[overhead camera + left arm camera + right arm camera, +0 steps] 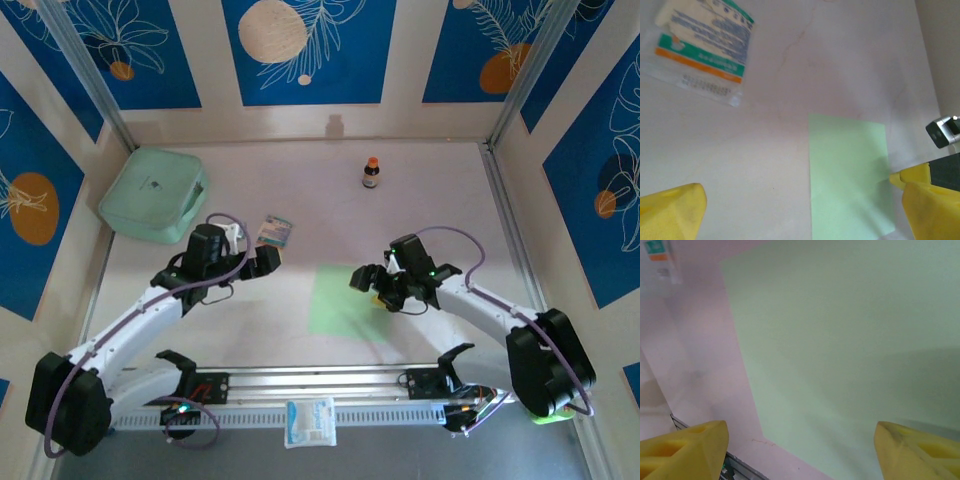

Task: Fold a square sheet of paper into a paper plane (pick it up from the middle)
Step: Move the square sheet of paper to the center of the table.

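Near the front edge of the surface [420, 190] lies the square sheet of paper [340, 305], probably flimsy and slippery; pinch its middle. Both right hand [366, 279] and left hand [268, 262] stand open, empty.

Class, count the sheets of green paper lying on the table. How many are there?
1. The sheet of paper lies flat in the middle of the table, towards its near edge. None seems hidden.

Pale lime-green square sheet of paper [345, 298], plain, lying flat mid-way across the table [440, 220], seemingly uncreased
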{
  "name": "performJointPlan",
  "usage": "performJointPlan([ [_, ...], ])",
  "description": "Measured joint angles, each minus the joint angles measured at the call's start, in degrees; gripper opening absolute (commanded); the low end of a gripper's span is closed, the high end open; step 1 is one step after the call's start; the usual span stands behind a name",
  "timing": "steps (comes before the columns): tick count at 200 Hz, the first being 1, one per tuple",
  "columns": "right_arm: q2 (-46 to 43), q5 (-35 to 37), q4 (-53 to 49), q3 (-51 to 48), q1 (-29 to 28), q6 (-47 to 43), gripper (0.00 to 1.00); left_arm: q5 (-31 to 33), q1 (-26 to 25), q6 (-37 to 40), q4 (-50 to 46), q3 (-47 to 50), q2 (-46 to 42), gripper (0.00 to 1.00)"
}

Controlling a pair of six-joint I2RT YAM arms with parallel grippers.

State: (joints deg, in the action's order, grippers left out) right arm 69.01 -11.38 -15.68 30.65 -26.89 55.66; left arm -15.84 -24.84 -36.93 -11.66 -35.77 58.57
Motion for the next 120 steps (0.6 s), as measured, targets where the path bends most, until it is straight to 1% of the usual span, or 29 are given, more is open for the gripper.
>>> performJointPlan([
  [44,5.6,0.0,2.0,0.0,0.0,0.3,0.74,6.1,0.0,1.9,-4.0,-0.4,-4.4,1.00],
  [82,8.6,-0.7,4.4,0.2,-0.7,0.4,0.74,5.3,0.0,3.5,-2.4,0.5,-8.7,1.00],
  [120,10.8,-1.8,7.0,0.9,-1.9,0.8,0.74,4.8,-0.2,5.6,-1.7,0.9,-8.9,1.00],
])
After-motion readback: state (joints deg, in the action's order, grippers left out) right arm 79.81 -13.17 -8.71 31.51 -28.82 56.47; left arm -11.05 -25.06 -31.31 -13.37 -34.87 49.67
